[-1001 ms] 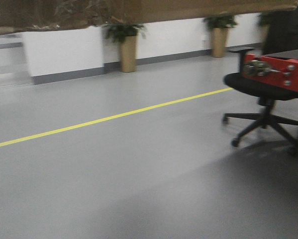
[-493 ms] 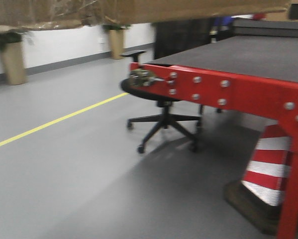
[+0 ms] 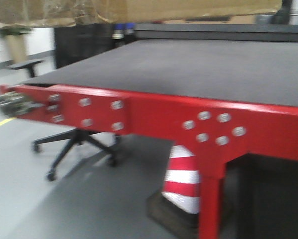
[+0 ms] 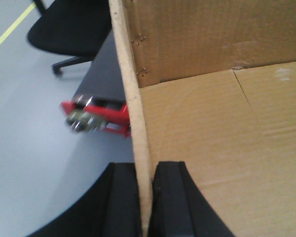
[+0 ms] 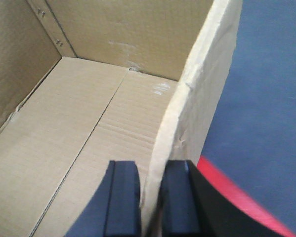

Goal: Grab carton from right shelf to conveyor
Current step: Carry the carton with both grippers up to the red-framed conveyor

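Left gripper (image 4: pixel 145 197) pinches the left wall of the carton (image 4: pixel 212 148) at 6 o'clock; right gripper (image 5: pixel 148 197) clamps its right wall likewise. In the front view the carton hangs at 12 o'clock, the conveyor (image 3: pixel 188 69) lower in the frame.

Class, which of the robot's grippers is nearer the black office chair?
Left. The left gripper clamps the carton wall on the side facing the office chair; the right gripper clamps the opposite wall, above the conveyor.
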{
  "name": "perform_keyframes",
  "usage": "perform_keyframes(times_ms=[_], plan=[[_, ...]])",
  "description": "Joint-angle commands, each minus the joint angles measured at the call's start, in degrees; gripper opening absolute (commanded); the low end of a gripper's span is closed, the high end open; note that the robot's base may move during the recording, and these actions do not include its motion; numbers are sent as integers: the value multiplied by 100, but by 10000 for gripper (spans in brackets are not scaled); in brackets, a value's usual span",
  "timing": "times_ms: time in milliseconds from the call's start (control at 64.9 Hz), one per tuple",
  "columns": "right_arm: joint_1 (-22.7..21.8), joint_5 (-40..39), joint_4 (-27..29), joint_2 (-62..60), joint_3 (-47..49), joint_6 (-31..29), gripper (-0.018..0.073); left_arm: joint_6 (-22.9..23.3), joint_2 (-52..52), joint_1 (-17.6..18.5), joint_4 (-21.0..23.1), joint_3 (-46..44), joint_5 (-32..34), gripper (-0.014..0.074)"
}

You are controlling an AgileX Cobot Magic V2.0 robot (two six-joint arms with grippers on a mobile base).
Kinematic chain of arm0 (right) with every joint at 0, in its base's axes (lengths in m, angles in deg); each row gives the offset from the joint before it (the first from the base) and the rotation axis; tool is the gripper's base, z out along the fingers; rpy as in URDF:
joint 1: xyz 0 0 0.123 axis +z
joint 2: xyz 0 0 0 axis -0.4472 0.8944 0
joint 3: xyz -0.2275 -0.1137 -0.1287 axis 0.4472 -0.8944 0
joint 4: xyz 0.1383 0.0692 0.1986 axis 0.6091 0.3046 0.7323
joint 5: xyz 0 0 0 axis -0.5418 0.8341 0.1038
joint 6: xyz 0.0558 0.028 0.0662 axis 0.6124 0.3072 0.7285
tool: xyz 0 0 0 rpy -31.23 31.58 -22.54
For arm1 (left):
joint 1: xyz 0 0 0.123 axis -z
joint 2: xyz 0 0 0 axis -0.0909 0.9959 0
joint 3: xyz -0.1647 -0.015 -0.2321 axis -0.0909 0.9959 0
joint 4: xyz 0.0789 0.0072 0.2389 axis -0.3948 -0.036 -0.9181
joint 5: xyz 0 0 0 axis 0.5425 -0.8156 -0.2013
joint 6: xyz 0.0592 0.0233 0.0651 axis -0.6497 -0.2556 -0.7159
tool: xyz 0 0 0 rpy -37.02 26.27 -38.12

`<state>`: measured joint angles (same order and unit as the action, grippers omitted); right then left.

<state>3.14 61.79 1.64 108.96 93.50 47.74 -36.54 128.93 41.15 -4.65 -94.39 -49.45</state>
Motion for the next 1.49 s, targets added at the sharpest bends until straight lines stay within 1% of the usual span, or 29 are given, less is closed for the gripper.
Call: perform_keyframes(times_ms=[0, 62, 200, 324, 1479], plan=[[44, -289, 226, -69, 26, -145, -66, -48, -19, 55, -337, -19, 213, -9], [44, -322, 226, -69, 26, -145, -66, -48, -19, 55, -555, -19, 213, -9], [44, -372, 226, -69, 26, -145, -66, -48, -19, 55, -870, -19, 213, -9], [44, -420, 226, -69, 26, -145, -66, -48, -19, 55, -1053, -19, 213, -9], [44, -435, 226, -69, 26, -145, -66, -48, 179, 55, -1053, -19, 213, -9]])
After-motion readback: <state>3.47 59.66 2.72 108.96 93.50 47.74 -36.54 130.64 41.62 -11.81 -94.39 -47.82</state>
